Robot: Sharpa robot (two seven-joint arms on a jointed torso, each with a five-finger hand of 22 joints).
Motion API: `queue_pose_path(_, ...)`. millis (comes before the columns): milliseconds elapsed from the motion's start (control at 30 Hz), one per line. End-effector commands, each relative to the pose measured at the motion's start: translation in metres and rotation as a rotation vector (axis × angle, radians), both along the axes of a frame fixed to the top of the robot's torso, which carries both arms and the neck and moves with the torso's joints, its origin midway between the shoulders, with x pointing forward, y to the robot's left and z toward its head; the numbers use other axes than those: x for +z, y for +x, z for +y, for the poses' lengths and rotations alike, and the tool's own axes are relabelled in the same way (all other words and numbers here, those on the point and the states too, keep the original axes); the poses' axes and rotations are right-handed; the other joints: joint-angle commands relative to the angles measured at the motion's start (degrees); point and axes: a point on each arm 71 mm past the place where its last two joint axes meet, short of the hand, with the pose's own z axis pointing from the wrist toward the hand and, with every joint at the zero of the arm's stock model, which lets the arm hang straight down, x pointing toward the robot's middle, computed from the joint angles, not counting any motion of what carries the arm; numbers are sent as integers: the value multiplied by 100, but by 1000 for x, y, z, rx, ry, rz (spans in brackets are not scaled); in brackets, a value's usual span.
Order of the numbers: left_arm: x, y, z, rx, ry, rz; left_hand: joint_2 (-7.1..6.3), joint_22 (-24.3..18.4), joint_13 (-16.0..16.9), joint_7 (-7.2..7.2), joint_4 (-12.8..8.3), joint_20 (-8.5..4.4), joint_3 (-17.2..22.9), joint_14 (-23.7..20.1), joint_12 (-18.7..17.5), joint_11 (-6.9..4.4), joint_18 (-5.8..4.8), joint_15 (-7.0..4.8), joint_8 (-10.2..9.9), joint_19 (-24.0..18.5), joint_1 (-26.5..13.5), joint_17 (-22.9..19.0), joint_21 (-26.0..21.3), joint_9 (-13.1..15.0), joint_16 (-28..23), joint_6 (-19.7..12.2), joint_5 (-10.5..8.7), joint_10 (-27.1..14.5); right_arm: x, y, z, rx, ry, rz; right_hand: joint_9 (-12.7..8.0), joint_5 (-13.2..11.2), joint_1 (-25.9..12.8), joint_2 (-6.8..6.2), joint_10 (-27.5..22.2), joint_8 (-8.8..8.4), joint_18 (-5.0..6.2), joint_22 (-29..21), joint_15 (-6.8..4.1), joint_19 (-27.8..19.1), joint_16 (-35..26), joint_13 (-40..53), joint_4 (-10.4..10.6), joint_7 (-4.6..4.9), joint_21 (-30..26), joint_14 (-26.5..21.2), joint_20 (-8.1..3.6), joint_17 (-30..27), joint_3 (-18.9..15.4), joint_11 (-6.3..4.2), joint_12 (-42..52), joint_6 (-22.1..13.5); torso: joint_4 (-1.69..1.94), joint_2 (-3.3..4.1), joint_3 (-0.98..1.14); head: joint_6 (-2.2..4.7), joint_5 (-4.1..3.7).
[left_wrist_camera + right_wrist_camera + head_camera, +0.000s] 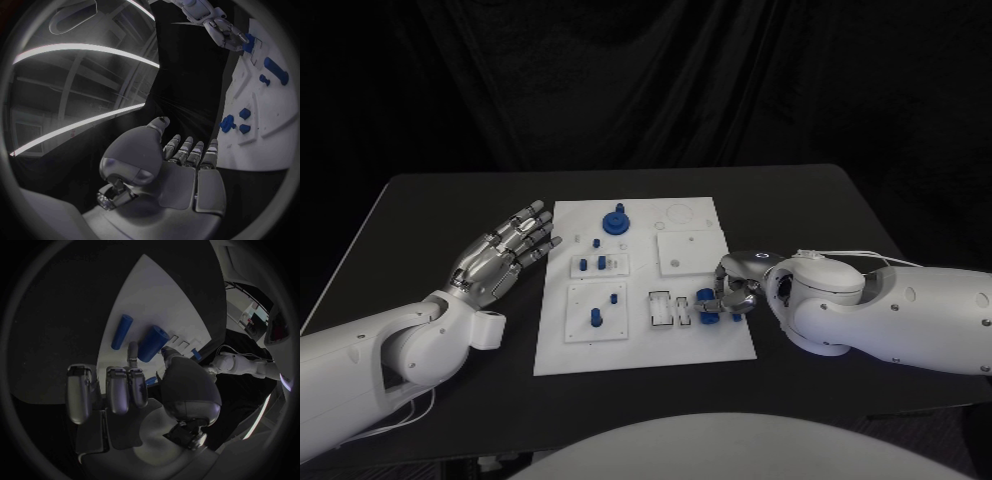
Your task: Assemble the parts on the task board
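Right hand (727,297) is raised over the near right part of the task board (646,350), fingers curled in around a small blue part (710,318); in the right wrist view a blue cylinder (150,342) stands just off the fingertips (133,351), apparently pinched against the thumb, though the contact itself is partly hidden. Judged step: seating this part into one of the small slots (661,306) just beside the hand. To do it well, the hand should keep the piece upright, line it over the recess before lowering, and press straight down without dragging the board. Left hand (502,255) hovers over the black table (430,200) beside the board's left edge, fingers extended and apart, holding nothing; it could steady the board if it slides. The part looks short, round-bodied, saturated blue, smooth plastic; a second blue cylinder (121,331) lies flat on the board near it.
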Motion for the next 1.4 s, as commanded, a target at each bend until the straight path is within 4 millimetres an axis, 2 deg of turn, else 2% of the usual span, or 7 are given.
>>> queue_pose_path(33, 5, 0, 0, 10, -50, -57, -28, 0, 8, 15, 0, 16, 49, 17, 19, 33, -43, 32, 13, 28, -18, 5, 38, 1, 20, 2, 39, 3, -2, 0, 0, -5, -2, 15, 7, 28, 5, 46, 596, -38, 14, 1370, -48, 419, 14, 1509, -24, 7, -16, 592, -46, 1508, 9, -29, 15, 40, 6, -3, -6, 0, 10)
queue_pose_path(267, 4, 1, 0, 8, -49, -55, -28, -1, 8, 18, -2, 16, 52, 16, 21, 37, -44, 34, 12, 28, -17, 5, 38, 0, 20, -2, 39, 2, -5, 3, 3, -3, -2, 22, 26, 164, 87, 82, 596, -69, 17, 1366, -56, 414, 14, 1509, -39, -3, -27, 592, -53, 1508, 34, -39, 15, 79, -3, -2, -9, 0, 22)
queue_pose_path(600, 4, 2, -1, 3, -51, -53, -30, -5, 8, 37, -4, 17, 62, 15, 24, 55, -51, 39, 13, 26, -23, 5, 36, 1, 20, 9, 30, 1, -12, 3, 3, -8, -1, 64, 111, 1753, 702, 68, 596, -266, 26, 1355, -83, 400, 14, 1509, -243, -28, -58, 592, -80, 1508, 367, -65, 15, 104, 13, 0, -9, 0, 24)
queue_pose_path(833, 6, 0, -3, -3, -69, -63, -50, 11, 12, 71, -23, 15, 74, 23, 58, 63, -56, 40, 28, 39, -27, 10, 43, 10, 46, 59, 26, 7, -14, 2, 3, -12, -12, 81, 193, 1763, 927, 16, 596, -291, 33, 1345, -69, 387, 14, 1509, -421, 4, -85, 592, -75, 1508, 517, -42, 15, -46, -2, -1, -9, 0, 59)
queue_pose_path(1000, 6, 0, -3, -3, -70, -64, -51, 17, 12, 74, -24, 14, 76, 23, 58, 63, -57, 40, 29, 44, -27, 9, 45, 11, 44, 66, 26, 7, -14, 2, 4, -25, 27, 83, 371, 1930, 1104, 52, 596, -150, 32, 1346, -64, 389, 14, 1509, -592, 1, -83, 592, -67, 1508, 688, -41, 15, -141, 1, -3, -9, 0, 51)
queue_pose_path(1167, 6, 0, -3, -3, -70, -64, -51, 19, 12, 76, -25, 14, 76, 23, 55, 63, -57, 40, 29, 45, -28, 10, 46, 10, 45, 65, 27, 6, -12, 3, 5, -54, 118, 67, 639, 2679, 1232, 44, 596, 93, 21, 1363, -106, 412, 14, 1509, -812, -54, -42, 592, -104, 1508, 1015, -93, 15, -184, 11, 3, -4, 0, 51)
queue_pose_path(1400, 6, 0, -3, -3, -71, -64, -50, 24, 12, 83, -26, 13, 81, 24, 59, 63, -57, 40, 31, 49, -29, 10, 48, 12, 47, 73, 28, 7, -1, 1, 8, -66, 245, -15, 875, 3071, 994, 16, 596, 282, 4, 1385, -144, 443, 14, 1509, -840, -96, 18, 592, -139, 1508, 1272, -133, 15, -188, -5, 5, -1, 0, 106)
